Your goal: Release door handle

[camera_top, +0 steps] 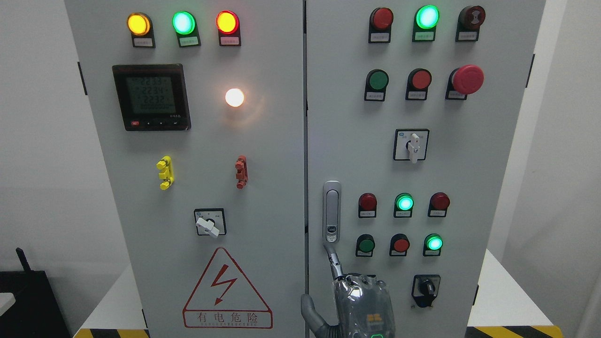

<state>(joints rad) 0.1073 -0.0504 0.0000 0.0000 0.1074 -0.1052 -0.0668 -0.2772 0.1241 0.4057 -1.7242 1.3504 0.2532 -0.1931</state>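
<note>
The silver door handle [331, 211] sits upright and flush in its housing on the left edge of the cabinet's right door [469, 178]. My right hand [350, 291] rises from the bottom edge just below it, back toward the camera. Its index finger [332, 258] points up, with the tip at the handle's lower end, by the keyhole. The thumb [311, 312] sticks out to the left near the door gap. Nothing is grasped. The left arm is out of view.
Both grey cabinet doors are shut, with a narrow gap [305, 141] between them. Push buttons and lit lamps [404, 202] lie right of the handle, and a black rotary switch [426, 287] is beside my hand. White wall flanks the cabinet.
</note>
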